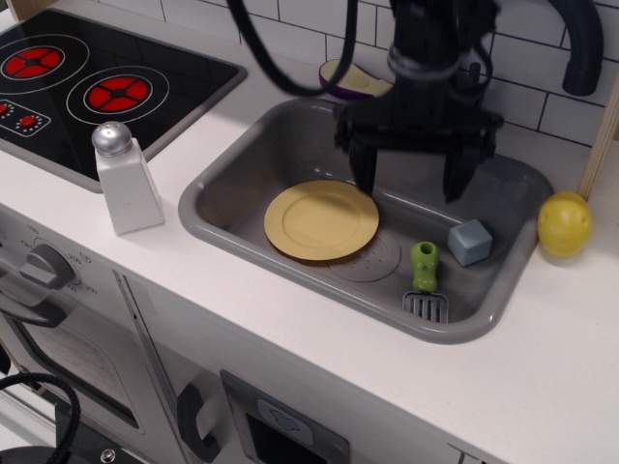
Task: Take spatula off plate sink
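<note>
- Observation.image view, one white counter (542,367): it carries one black cooktop (106,82) at far left with two red burner rings.
- One sink (242,159), grey, rounded corners, set into the counter right of the cooktop; one black faucet (583,43) rises at its far right.
- One gripper (410,181), black, hanging above the far middle of the sink; its two fingers (363,169) are spread wide with nothing between them. It stands clear of the plate and well apart from the spatula.
- One plate (321,219), mustard-yellow, flat on the sink floor toward the near left, bare.
- One white shaker (126,179) with a silver cap, on the counter left of the sink.
- One yellow lemon (565,223) on the counter, just right of the sink.
- One purple eggplant half (356,80) on the counter behind the sink, partly hidden by the arm.
- One spatula (426,280), on the sink floor in the near right corner, off the plate; long axis runs far to near, green handle far, slotted blade near.
- One small grey-blue block (470,242), just right of the spatula's handle.
</note>
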Robot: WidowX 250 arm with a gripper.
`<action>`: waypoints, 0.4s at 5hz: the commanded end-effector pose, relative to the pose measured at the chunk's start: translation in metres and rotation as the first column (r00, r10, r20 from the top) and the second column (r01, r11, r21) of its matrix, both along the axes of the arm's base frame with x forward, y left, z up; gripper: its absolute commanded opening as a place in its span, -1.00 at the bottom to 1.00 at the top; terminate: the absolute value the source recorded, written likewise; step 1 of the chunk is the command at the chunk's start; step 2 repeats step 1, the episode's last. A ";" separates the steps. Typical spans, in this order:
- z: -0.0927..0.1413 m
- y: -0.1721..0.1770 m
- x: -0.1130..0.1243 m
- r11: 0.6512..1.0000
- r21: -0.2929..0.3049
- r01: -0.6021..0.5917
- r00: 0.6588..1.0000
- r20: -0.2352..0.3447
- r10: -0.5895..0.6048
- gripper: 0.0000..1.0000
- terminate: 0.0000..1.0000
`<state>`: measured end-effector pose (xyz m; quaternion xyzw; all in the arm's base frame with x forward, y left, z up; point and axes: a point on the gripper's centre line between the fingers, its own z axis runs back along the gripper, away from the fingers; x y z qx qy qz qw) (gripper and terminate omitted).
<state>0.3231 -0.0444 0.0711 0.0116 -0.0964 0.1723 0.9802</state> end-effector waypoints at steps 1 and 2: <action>0.025 -0.001 0.015 1.000 -0.011 0.002 0.997 0.072 -0.001 1.00 1.00; 0.025 -0.001 0.015 1.000 -0.011 0.002 0.997 0.072 -0.001 1.00 1.00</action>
